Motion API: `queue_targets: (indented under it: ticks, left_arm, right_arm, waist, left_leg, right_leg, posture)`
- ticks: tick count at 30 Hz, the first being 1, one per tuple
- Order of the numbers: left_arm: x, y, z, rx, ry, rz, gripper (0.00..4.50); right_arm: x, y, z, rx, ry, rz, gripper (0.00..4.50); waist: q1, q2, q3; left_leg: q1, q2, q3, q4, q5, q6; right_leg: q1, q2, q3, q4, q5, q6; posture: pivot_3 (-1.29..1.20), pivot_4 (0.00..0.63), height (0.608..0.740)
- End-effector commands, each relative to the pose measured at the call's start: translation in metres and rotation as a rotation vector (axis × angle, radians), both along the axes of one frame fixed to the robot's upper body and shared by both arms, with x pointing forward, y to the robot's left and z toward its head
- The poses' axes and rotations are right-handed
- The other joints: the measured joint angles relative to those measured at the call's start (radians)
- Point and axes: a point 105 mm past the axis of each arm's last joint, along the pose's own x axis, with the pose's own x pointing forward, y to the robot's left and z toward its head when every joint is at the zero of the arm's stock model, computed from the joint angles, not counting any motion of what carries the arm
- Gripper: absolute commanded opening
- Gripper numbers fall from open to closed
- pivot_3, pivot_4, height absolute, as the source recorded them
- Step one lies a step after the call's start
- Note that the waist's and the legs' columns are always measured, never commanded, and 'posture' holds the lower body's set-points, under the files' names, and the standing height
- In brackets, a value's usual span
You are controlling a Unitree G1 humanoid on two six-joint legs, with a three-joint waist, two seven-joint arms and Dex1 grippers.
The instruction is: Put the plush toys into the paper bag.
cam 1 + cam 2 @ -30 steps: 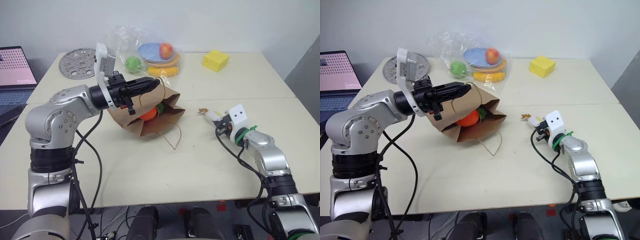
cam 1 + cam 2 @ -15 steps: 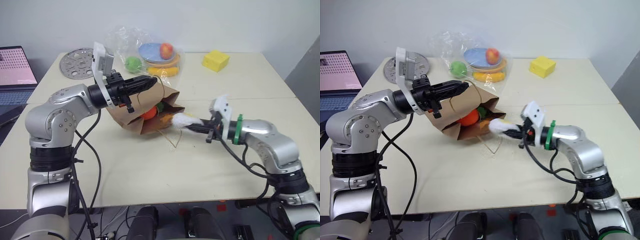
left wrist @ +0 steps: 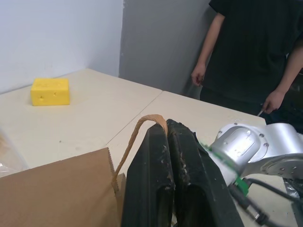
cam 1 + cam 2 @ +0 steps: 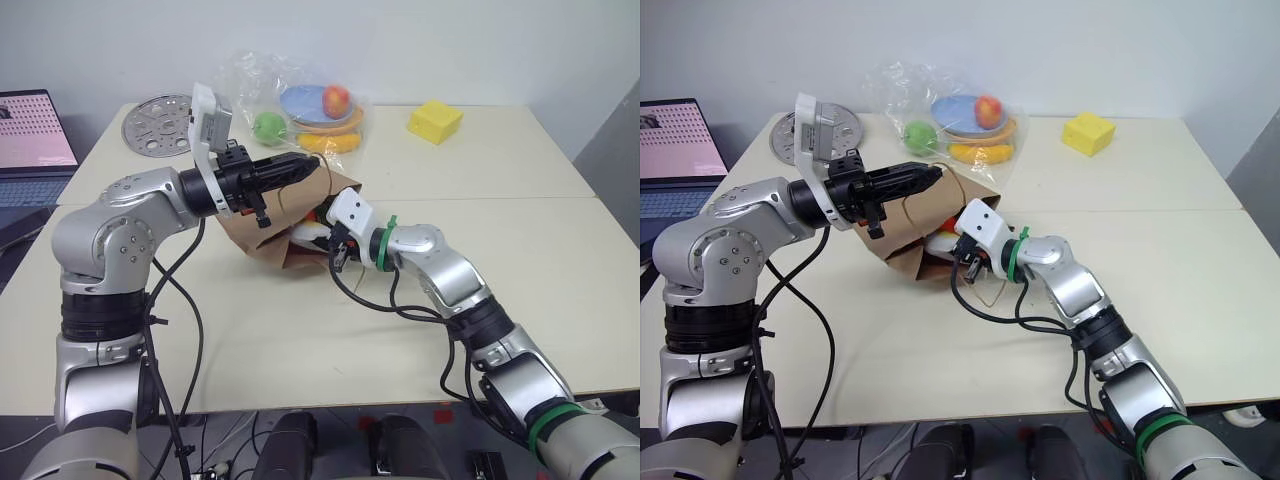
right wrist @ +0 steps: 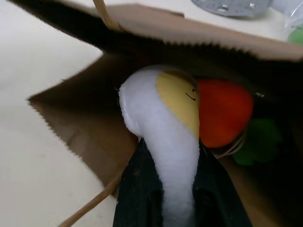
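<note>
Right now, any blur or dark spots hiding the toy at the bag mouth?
Right wrist view: white egg toy sharp, carrot toy clear, paper bag interior shadowed behind. Left eye view: sharp, evenly lit. Left wrist view: left gripper dark, twine handle readable.

Head eyes are looking down over the table (image 4: 300, 340); both wrist cameras are peering close along their fingers at the paper bag (image 5: 71, 118).
</note>
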Motion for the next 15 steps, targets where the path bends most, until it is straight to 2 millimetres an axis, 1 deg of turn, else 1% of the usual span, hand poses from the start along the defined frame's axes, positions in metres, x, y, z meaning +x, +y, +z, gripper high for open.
queue_targets:
  ticks: [1,4,5,8,10,11,12,15]
  left_arm:
    - [-0.009,-0.001,0.010,0.002,-0.055,-0.018,0.00]
    - [-0.009,-0.003,0.011,0.000,-0.056,-0.021,0.00]
    - [-0.009,-0.002,0.011,0.001,-0.058,-0.020,0.00]
    - [-0.009,-0.001,0.012,0.004,-0.058,-0.017,0.00]
    - [-0.009,0.000,0.012,0.004,-0.057,-0.015,0.00]
    - [-0.009,0.000,0.012,0.005,-0.056,-0.015,0.00]
    - [-0.009,0.000,0.011,0.006,-0.056,-0.014,0.00]
    - [-0.009,0.000,0.010,0.004,-0.057,-0.013,0.00]
  right_arm:
    - [0.003,0.018,0.019,0.028,-0.109,0.045,0.05]
    - [0.007,0.022,0.014,0.031,-0.111,0.047,0.05]
    - [0.007,0.021,0.011,0.028,-0.111,0.050,0.78]
    - [0.008,0.017,0.010,0.034,-0.109,0.053,1.84]
    - [0.008,0.010,0.015,0.055,-0.105,0.045,2.62]
    - [0.007,0.007,0.018,0.064,-0.105,0.044,2.93]
    - [0.006,0.002,0.022,0.082,-0.097,0.039,3.38]
    - [-0.003,-0.012,0.033,0.128,-0.068,0.038,4.46]
  waist:
    - [-0.003,0.000,0.000]
    - [-0.006,0.000,0.000]
    - [-0.007,0.000,0.000]
    - [-0.005,0.000,0.000]
    - [-0.004,0.000,0.000]
    - [-0.004,0.000,0.000]
    - [-0.004,0.000,0.000]
    - [-0.003,0.000,0.000]
  left_leg:
    - [0.000,0.000,0.000,0.000,0.000,0.000]
    - [0.000,0.000,0.000,0.000,0.000,0.000]
    - [0.000,0.000,0.000,0.000,0.000,0.000]
    - [0.000,0.000,0.000,0.000,0.000,0.000]
    - [0.000,0.000,0.000,0.000,0.000,0.000]
    - [0.000,0.000,0.000,0.000,0.000,0.000]
    - [0.000,0.000,0.000,0.000,0.000,0.000]
    - [0.000,0.000,-0.001,0.000,0.000,0.000]
  right_leg:
    - [0.000,0.000,0.000,0.000,0.000,0.000]
    - [0.000,0.000,0.000,0.000,0.000,0.000]
    - [0.000,0.000,0.000,0.000,0.000,0.000]
    - [0.000,0.000,0.000,0.000,0.000,0.000]
    - [0.000,0.000,0.000,0.000,0.000,0.000]
    - [0.000,0.000,0.000,0.000,0.000,0.000]
    - [0.000,0.000,0.000,0.000,0.000,0.000]
    - [0.000,0.000,0.000,0.000,0.000,0.000]
  posture:
    - [0.00,0.150,0.740]
    - [0.00,0.150,0.740]
    - [0.00,0.150,0.740]
    - [0.00,0.150,0.740]
    - [0.00,0.150,0.740]
    - [0.00,0.150,0.740]
    - [0.00,0.150,0.740]
    - [0.00,0.150,0.740]
